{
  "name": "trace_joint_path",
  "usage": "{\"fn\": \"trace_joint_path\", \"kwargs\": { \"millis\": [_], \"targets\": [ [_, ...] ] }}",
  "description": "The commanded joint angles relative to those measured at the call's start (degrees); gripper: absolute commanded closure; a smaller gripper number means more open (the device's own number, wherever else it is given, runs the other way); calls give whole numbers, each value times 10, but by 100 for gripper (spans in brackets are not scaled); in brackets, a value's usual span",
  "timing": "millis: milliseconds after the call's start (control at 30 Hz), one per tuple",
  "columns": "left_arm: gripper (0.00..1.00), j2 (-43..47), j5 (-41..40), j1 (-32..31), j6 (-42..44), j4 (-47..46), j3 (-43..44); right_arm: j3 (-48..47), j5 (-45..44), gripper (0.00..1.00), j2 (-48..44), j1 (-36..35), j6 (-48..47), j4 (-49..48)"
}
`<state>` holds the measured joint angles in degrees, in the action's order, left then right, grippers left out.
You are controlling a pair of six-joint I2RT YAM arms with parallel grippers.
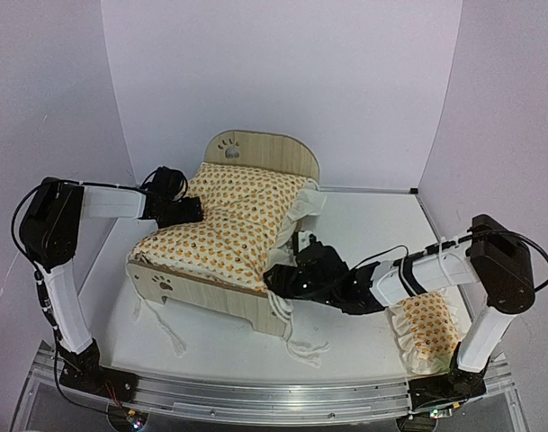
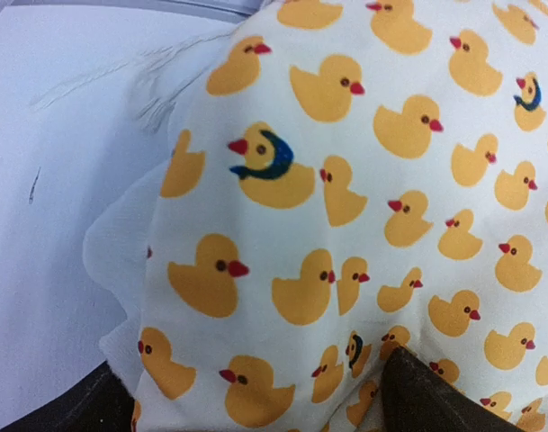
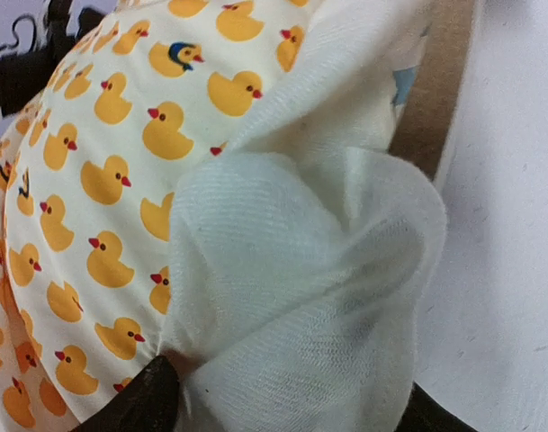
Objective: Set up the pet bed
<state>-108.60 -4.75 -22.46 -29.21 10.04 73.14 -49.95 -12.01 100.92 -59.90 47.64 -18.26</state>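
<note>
Bed (image 1: 197, 292) stood left of centre on bench (image 1: 363, 225), long axis 7 to 1 o'clock, quilt (image 1: 238, 216) draped over. Left tool (image 1: 188, 210), released, was at the quilt's 9 o'clock edge; right tool (image 1: 282, 277) straddled the 4 o'clock ruffle (image 3: 300, 270) (grasp undeterminable), nearer pillow (image 1: 425, 326).

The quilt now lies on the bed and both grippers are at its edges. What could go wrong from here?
The white ruffle bunches between the right gripper's fingers; if it catches, pulling away could drag the quilt off the pet bed.
The pillow lies under the right arm, near the table edge; a low sweep might push it off.
</note>
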Motion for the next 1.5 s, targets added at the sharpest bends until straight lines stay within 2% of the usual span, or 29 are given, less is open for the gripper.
{"fn": "trace_joint_path", "kwargs": {
  "millis": [0, 100, 200, 267, 367, 433, 500, 567, 633, 700, 767, 867, 1033, 1100, 1133, 1233, 1300, 1400, 1467],
  "targets": [
    [4, 89, 94, -92, 16, -2, -59, -27, 204, 27, 3, -117, -40, -128],
    [1, 177, -42, -85, 62, 108, -69, -18, 164, 18, -53, -117, -92, -47],
    [0, 248, -180, -72, 91, 207, -50, -54, 85, 4, -106, -101, -152, 119],
    [0, 286, -241, -65, 99, 255, -31, -72, 47, 2, -135, -73, -185, 196],
    [0, 310, -278, -65, 75, 321, 4, -80, 59, 2, -170, 1, -227, 256],
    [1, 329, -262, -65, 23, 374, 20, -82, 68, 2, -185, 54, -273, 265],
    [2, 367, -195, -65, -46, 409, 11, -101, 68, 2, -175, 114, -337, 268],
    [3, 428, -117, -65, -115, 410, -38, -137, 55, 2, -145, 163, -414, 254],
    [3, 493, -50, -65, -179, 395, -96, -178, 84, 2, -96, 215, -480, 212],
    [3, 547, -6, -66, -208, 395, -129, -246, 139, 2, -30, 250, -550, 196],
    [1, 589, 34, -65, -233, 395, -157, -335, 153, 2, 45, 276, -583, 196],
    [1, 645, 75, -66, -258, 404, -189, -443, 237, 3, 134, 312, -617, 208],
    [1, 697, 54, -66, -270, 479, -206, -607, 280, 21, 252, 332, -643, 267],
    [2, 698, 53, -66, -267, 491, -213, -633, 298, 30, 273, 333, -651, 276],
    [2, 696, 40, -67, -266, 491, -216, -638, 304, 36, 280, 334, -652, 275],
    [3, 675, 28, -67, -266, 488, -211, -657, 294, 68, 302, 333, -624, 274],
    [3, 655, 18, -66, -259, 479, -198, -638, 266, 89, 289, 333, -597, 274],
    [3, 627, 13, -66, -231, 446, -171, -559, 212, 100, 233, 333, -558, 256],
    [3, 595, 21, -67, -209, 408, -148, -488, 180, 100, 180, 332, -514, 228]
  ]
}}
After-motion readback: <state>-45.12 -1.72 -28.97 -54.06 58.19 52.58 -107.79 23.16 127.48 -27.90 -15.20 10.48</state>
